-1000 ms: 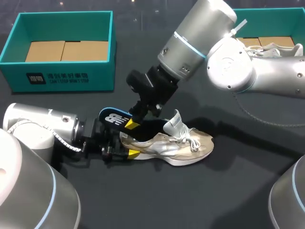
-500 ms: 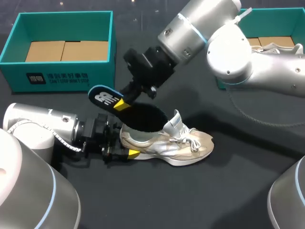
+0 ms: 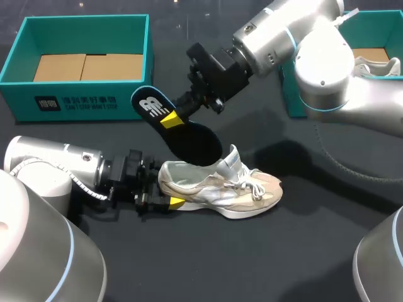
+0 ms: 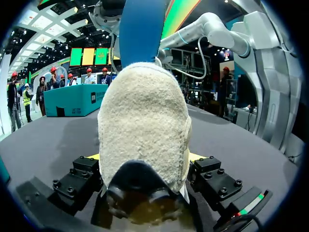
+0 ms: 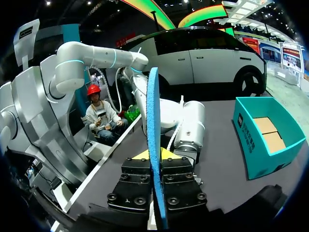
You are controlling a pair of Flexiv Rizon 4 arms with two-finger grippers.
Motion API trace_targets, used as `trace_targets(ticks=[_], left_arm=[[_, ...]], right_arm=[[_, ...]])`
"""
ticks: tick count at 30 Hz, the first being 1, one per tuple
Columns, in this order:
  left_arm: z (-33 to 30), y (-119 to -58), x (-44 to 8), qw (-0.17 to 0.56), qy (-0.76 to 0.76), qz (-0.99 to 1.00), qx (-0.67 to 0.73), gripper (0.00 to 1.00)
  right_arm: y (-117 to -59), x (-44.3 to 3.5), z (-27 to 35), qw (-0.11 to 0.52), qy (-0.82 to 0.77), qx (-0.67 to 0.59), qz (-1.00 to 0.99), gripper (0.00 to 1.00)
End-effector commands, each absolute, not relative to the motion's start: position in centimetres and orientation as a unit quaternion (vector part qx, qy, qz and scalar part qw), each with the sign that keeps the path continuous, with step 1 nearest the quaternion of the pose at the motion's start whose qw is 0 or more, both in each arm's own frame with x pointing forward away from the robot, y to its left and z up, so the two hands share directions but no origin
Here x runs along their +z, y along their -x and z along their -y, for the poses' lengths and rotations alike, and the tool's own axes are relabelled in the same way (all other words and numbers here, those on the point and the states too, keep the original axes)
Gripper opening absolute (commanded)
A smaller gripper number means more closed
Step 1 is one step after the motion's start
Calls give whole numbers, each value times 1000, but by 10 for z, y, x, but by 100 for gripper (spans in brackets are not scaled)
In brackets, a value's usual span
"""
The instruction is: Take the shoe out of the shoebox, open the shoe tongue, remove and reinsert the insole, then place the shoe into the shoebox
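Since the earlier frames the insole (image 3: 182, 132) has been drawn up and out of the shoe (image 3: 220, 185) by the right arm, which has been raised and pulled back toward the right. The shoe and the left arm are left where they were. The insole is now held in the air above the shoe's heel end. It is slanted, with its printed heel end highest and its toe end just over the shoe's opening; whether that toe end touches the shoe cannot be told. The right pincer (image 3: 171, 119) is clenched on the insole near its heel end, one yellow tip being seen against the black upper face. In the right wrist view the insole is seen edge-on between the two fingers, its blue underside shown. The shoe is stood on its sole on the dark counter (image 3: 271, 258), toe toward the right, with the tongue (image 3: 231, 160) lifted upright. The left pincer (image 3: 162, 192) is clenched on the shoe's heel from two sides, low at the counter. In the left wrist view the fleecy heel collar fills the space between its fingers, and the blue insole is seen above it. A teal left box (image 3: 135, 100) is set at the far left of the counter, with cardboard (image 3: 88, 66) in its bottom. A right box (image 3: 384, 28) is set at the far right, partly hidden by the right arm, and a second shoe (image 3: 378, 63) is seen in it
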State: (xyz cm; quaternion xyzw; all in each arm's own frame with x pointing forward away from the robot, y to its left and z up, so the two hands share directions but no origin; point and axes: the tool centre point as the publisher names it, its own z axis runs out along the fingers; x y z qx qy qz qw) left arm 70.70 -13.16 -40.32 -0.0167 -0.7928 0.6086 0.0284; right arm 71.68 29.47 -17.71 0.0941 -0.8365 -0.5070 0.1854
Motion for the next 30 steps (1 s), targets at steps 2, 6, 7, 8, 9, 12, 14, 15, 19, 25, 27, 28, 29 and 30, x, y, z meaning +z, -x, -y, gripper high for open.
trace_targets(ticks=[2, 6, 7, 8, 9, 12, 14, 15, 19, 25, 27, 28, 29, 30], left_arm=[[132, -706, -405, 28, 16, 793, 608, 0], [132, -706, -405, 28, 16, 793, 608, 0], [132, -706, -405, 28, 16, 793, 608, 0], [132, -706, -405, 28, 16, 793, 608, 0], [132, -706, -405, 28, 16, 793, 608, 0], [132, -706, -405, 28, 16, 793, 608, 0], [132, -706, -405, 28, 16, 793, 608, 0], [132, -706, -405, 28, 16, 793, 608, 0], [132, -706, -405, 28, 16, 793, 608, 0], [132, -706, -405, 28, 16, 793, 608, 0], [132, -706, -405, 28, 16, 793, 608, 0], [132, -706, -405, 28, 16, 793, 608, 0], [132, -706, -405, 28, 16, 793, 608, 0], [132, -706, -405, 28, 16, 793, 608, 0]], right_arm=[[-719, -163, -294, 159, -79, -526, 832, 0], [-724, -131, -275, 119, -9, -552, 825, 0], [-723, -124, -269, 109, -9, -559, 822, 0], [-721, -115, -261, 100, -5, -567, 818, 0], [-719, -107, -255, 97, 9, -573, 814, 0], [-716, -93, -236, 102, 51, -611, 784, 0], [-716, -93, -236, 102, 51, -611, 784, 0], [-716, -93, -236, 102, 51, -611, 784, 0], [-716, -93, -236, 102, 51, -611, 784, 0], [-716, -93, -236, 102, 51, -611, 784, 0], [-716, -93, -236, 102, 51, -611, 784, 0], [-716, -93, -236, 102, 51, -611, 784, 0], [-716, -93, -236, 102, 51, -611, 784, 0], [-717, -90, -233, 96, 56, -615, 780, 0]])
